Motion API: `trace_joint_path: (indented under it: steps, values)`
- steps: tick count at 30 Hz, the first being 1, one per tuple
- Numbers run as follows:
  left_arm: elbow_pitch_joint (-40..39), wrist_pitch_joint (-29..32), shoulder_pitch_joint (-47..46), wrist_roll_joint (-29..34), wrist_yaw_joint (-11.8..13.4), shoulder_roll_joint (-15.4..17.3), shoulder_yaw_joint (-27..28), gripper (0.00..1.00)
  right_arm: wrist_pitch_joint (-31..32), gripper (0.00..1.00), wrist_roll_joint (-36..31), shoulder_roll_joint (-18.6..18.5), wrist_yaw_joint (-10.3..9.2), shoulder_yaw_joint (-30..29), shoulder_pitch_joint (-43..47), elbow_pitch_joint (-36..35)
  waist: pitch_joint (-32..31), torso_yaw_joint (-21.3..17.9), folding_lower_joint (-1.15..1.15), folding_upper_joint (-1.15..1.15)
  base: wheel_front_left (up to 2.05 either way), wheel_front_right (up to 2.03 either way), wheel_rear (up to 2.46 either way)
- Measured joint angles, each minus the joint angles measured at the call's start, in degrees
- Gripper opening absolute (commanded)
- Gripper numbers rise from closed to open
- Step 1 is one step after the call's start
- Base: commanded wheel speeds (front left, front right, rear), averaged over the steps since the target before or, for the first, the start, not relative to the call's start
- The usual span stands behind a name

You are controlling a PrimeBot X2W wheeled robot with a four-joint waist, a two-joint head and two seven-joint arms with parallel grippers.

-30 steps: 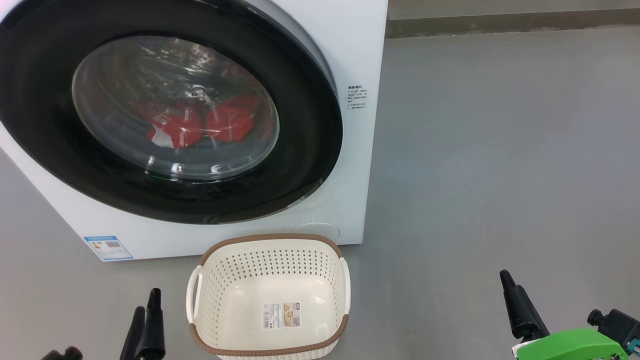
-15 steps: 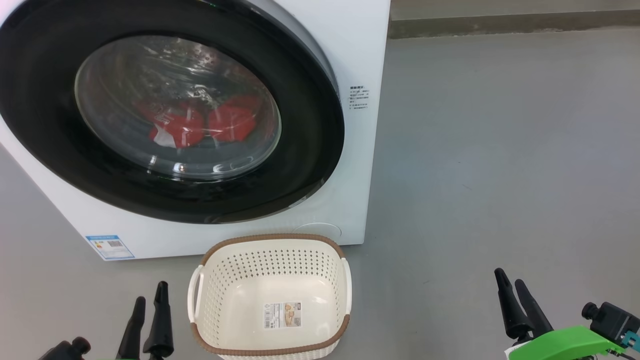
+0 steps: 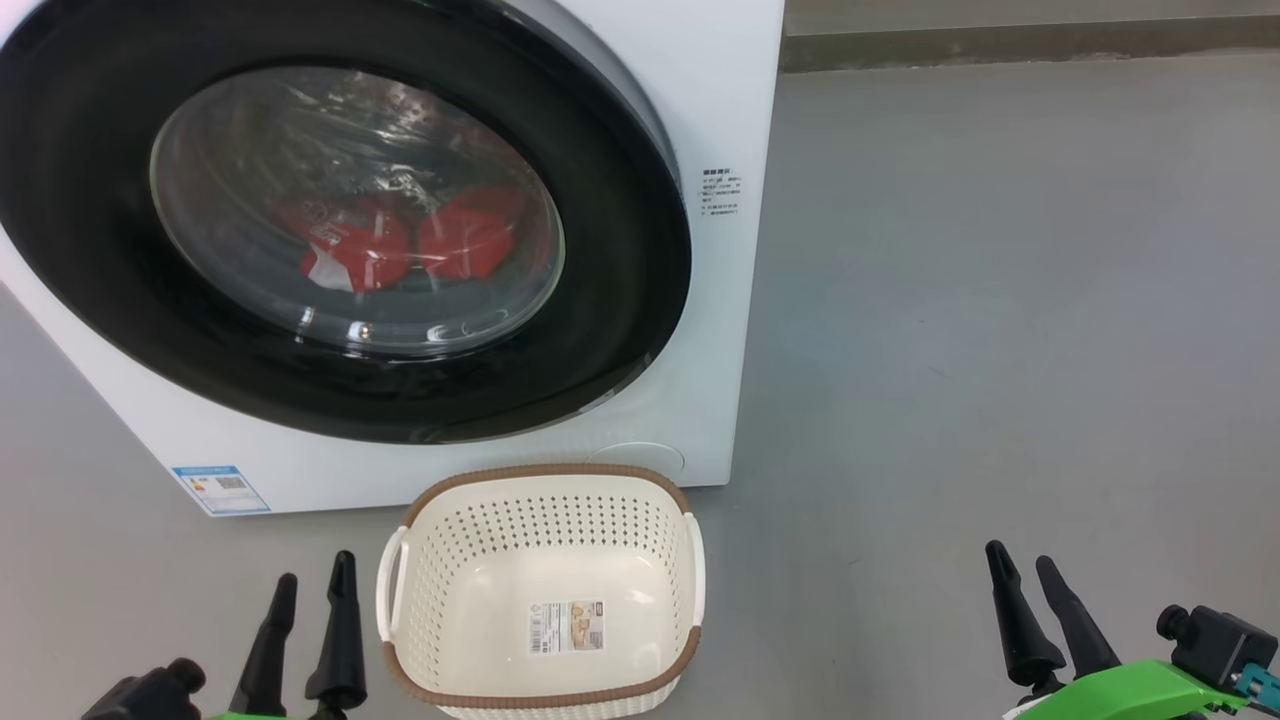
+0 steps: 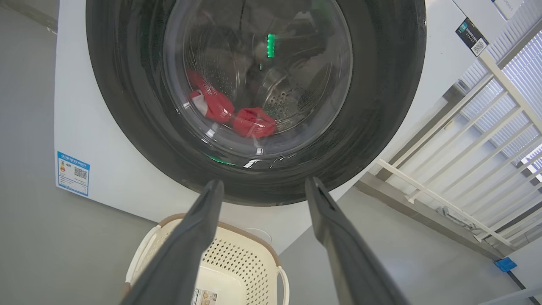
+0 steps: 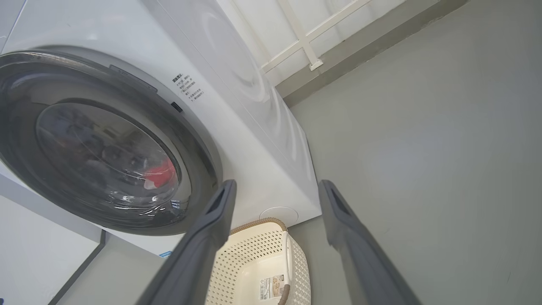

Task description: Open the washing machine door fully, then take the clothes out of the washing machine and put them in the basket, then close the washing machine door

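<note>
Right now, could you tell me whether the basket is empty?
Empty: the basket holds only its label; the clothes lie behind the door.

The left end effector and right end effector both hover empty, jaws wide apart, pointing forward.

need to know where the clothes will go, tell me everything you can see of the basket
The basket is a small cream-white plastic tub, a rounded rectangle with perforated walls, a brown woven-look rim at its near and far ends and a white handle on each side. It stands upright and empty on the grey floor, close before the lower right corner of the washing machine. A paper label lies on its smooth bottom. Only the floor plainly touches it.
</note>
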Motion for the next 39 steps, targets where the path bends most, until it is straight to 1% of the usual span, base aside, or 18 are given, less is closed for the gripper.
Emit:
trace_joint_path:
  steps: [8, 9, 20, 39]
  values:
    - [-0.9, -1.3, 0.0, 5.2, 0.1, 0.2, -0.6, 1.00, -1.2, 1.00, -4.5, -0.5, 0.00, 0.5, 0.0, -0.4, 0.1, 0.2, 0.00, 0.00, 0.00, 0.00, 0.00]
    - [-1.1, -1.7, 0.0, 6.8, 0.3, 0.2, -0.8, 1.00, -1.7, 1.00, -6.2, -0.7, 0.00, 0.9, 0.0, -0.5, 0.0, 0.3, 0.00, 0.00, 0.00, 0.00, 0.00]
    - [-1.8, -3.3, 1.2, 13.5, 0.3, 0.4, -1.9, 1.00, -3.2, 1.00, -11.4, -1.2, 0.00, 1.1, 0.2, -1.1, -0.2, 0.5, 0.00, 0.00, 0.00, 0.00, 0.00]
    - [-2.4, -6.3, 1.3, 25.6, 0.4, 0.6, -3.3, 1.00, -6.2, 1.00, -22.0, -1.4, 0.01, -0.6, 1.4, -2.3, 0.2, 0.4, 0.00, 0.00, 0.00, 0.00, 0.00]
